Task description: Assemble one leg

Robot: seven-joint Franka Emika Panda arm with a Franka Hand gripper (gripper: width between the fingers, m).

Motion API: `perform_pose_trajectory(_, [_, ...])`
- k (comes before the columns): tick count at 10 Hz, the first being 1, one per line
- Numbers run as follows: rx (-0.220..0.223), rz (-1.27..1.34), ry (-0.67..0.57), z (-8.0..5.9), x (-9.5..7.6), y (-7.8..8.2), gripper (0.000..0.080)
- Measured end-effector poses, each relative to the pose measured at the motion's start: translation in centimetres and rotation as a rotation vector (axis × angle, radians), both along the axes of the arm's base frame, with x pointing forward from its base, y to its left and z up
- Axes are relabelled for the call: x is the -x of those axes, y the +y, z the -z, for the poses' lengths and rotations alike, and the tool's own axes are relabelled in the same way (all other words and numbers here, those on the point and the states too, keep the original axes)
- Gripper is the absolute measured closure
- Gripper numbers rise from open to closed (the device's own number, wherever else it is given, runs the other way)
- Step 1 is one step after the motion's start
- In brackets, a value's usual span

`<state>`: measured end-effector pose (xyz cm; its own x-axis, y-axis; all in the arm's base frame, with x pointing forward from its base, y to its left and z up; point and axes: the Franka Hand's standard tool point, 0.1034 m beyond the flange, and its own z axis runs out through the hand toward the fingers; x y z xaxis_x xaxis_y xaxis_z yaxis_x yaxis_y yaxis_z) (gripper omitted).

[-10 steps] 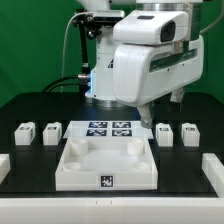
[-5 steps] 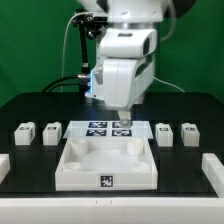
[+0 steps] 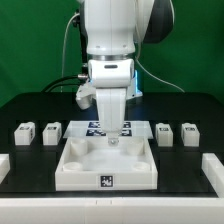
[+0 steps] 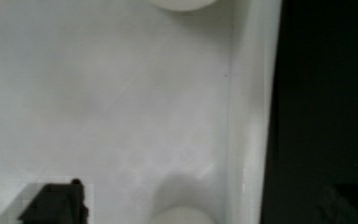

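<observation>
Several legs stand on the black table: two small white blocks at the exterior view's left and two at its right. My gripper hangs over the back rim of the large white tray-like part, at the middle, and holds nothing. It is apart from all the legs. In the wrist view my gripper is open, one dark fingertip over the tray's white surface. No leg shows in the wrist view.
The marker board lies just behind the tray, partly hidden by my arm. White parts lie at the table's front corners. A round white boss sits on the tray near its edge.
My arm has swung from the exterior view's right to the centre and come down over the tray's back rim. The legs and tray have not moved.
</observation>
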<state>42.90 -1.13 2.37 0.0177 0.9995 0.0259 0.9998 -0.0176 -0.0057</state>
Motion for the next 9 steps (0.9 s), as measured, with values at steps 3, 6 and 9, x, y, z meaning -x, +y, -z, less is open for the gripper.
perform_pose_trajectory(3, [-0.005,0.008,-0.009,0.87,-0.03,-0.55,0.0150])
perform_pose_trajectory(6, [-0.005,0.009,-0.006,0.98,0.06,-0.60,0.0421])
perform_pose_trajectory(9, [-0.005,0.009,-0.005,1.02,0.10,-0.61,0.0742])
